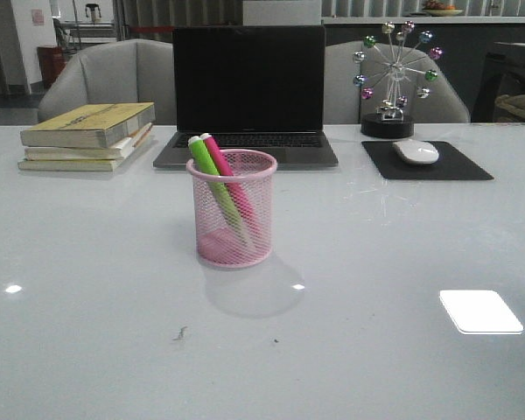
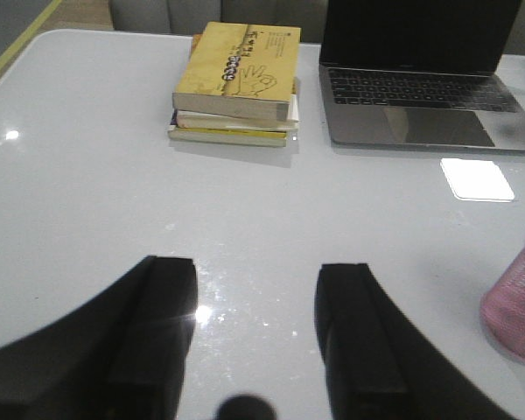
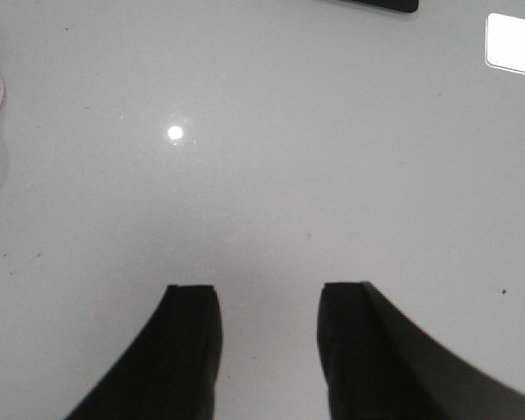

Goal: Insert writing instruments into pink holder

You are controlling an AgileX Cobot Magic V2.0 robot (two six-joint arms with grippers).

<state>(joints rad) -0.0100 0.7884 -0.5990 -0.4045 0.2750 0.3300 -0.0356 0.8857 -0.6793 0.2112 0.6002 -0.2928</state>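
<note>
The job looked finished: both thick highlighters, the lime green one (image 1: 208, 164) and the bright pink one (image 1: 224, 166), leaned inside the pink wire-mesh cup (image 1: 233, 210) mid-table. The left gripper (image 2: 255, 328) and right gripper (image 3: 267, 341) hung half open, holding nothing.

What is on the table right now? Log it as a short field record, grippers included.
holder: pink wire-mesh cylindrical pen cup, upright, centre of white table
contents: lime green highlighter marker and bright pink highlighter marker, both leaning inside
left gripper: half open, empty
right gripper: half open, empty
behind: laptop, stacked books, mouse
task state: appears done
</note>
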